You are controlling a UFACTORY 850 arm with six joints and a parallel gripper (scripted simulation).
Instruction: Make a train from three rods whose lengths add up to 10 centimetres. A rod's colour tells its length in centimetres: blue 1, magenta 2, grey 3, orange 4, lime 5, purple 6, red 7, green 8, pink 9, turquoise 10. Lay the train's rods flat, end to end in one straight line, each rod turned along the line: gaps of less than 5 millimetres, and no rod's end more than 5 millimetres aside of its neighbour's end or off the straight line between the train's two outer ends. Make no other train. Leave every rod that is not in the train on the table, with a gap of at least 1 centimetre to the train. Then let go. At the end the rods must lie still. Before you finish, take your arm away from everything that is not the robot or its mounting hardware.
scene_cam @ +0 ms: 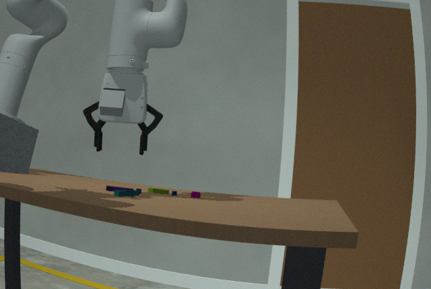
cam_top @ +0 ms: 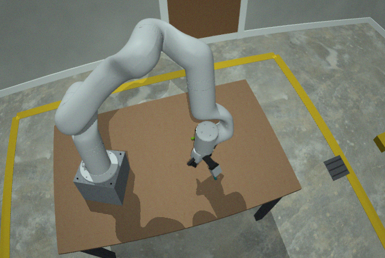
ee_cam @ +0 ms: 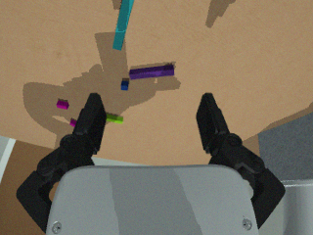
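My gripper (scene_cam: 120,151) (ee_cam: 151,104) is open and empty, high above the table. The purple rod (scene_cam: 119,188) (ee_cam: 152,71) and turquoise rod (scene_cam: 125,193) (ee_cam: 123,24) (cam_top: 215,178) lie apart, at different angles. One blue rod (scene_cam: 139,189) (ee_cam: 124,85) lies near the purple rod's end. The lime rod (scene_cam: 158,190) (ee_cam: 114,118) (cam_top: 192,138) is partly behind a finger in the wrist view. A second blue rod (scene_cam: 174,193) is hidden there. One magenta rod (ee_cam: 63,105) lies left of another magenta rod (ee_cam: 73,123), partly covered by the finger. The exterior view shows magenta (scene_cam: 195,194) at the right.
The wooden table (cam_top: 149,130) (scene_cam: 278,212) bears the rods. The arm's grey base block (cam_top: 102,191) (scene_cam: 15,145) stands at its left side. The arm hides most rods in the top view. Arm shadows fall across part of the table.
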